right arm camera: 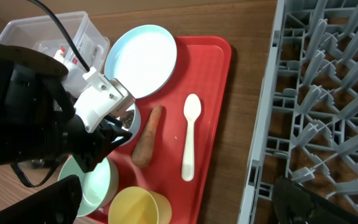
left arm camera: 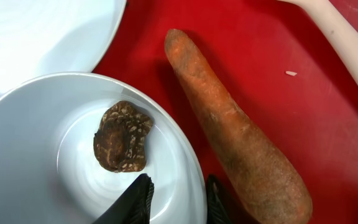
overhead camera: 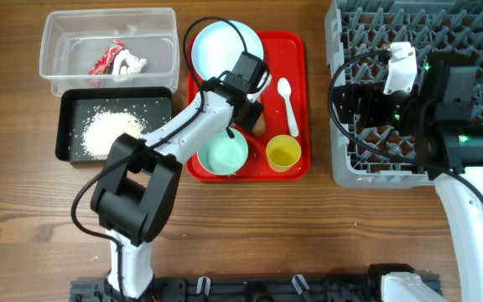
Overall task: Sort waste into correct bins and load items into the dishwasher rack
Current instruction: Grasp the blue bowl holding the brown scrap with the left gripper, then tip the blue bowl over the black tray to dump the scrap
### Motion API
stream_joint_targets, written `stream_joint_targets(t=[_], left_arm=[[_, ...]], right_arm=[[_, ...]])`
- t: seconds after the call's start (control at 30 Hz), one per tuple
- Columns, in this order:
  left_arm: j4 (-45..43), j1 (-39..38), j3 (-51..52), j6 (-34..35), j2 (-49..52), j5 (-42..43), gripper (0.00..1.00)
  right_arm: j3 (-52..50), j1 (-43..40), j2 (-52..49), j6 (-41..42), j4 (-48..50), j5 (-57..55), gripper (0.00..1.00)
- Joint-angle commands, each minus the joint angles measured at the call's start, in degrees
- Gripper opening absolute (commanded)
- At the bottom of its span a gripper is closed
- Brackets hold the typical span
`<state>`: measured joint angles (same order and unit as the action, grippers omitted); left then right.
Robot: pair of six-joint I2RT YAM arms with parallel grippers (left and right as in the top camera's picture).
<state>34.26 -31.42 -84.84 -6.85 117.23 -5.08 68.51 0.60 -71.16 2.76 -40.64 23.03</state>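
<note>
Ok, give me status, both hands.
Left hand straddling pale blue bowl rim, grip unclear. Right hand open, empty, by rack. Dark lump in bowl; carrot alongside.

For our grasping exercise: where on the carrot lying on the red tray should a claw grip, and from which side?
Probably the carrot at its middle, from straight above, closing across its width: it lies flat on the red tray, tapered, with bare tray toward the spoon.

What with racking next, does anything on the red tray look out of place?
Yes, uncleared food: a dark food lump in the pale blue bowl, a carrot and a stray white grain on the red tray.
</note>
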Motion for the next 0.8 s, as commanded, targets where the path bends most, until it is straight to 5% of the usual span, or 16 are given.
stream_joint_targets(t=[0.0, 0.23, 0.43, 0.77], left_arm=[[-0.26, 0.15, -0.61, -0.42, 2.45, 0.07, 0.29], [-0.31, 0.15, -0.61, -0.39, 2.99, 0.07, 0.27], [-0.92, 0.15, -0.63, -0.42, 2.97, 0.04, 0.04], [-1.09, 0.15, -0.7, 4.33, -5.29, 0.04, 0.04]], right_arm=[[1.11, 0.13, -0.63, 0.22, 0.26, -0.81, 1.0], [1.11, 0.13, -0.63, 0.22, 0.26, -0.81, 1.0], [1.11, 0.13, -0.63, 0.22, 0.26, -0.81, 1.0], [1.11, 0.13, -0.63, 0.26, 0.24, -0.81, 1.0]])
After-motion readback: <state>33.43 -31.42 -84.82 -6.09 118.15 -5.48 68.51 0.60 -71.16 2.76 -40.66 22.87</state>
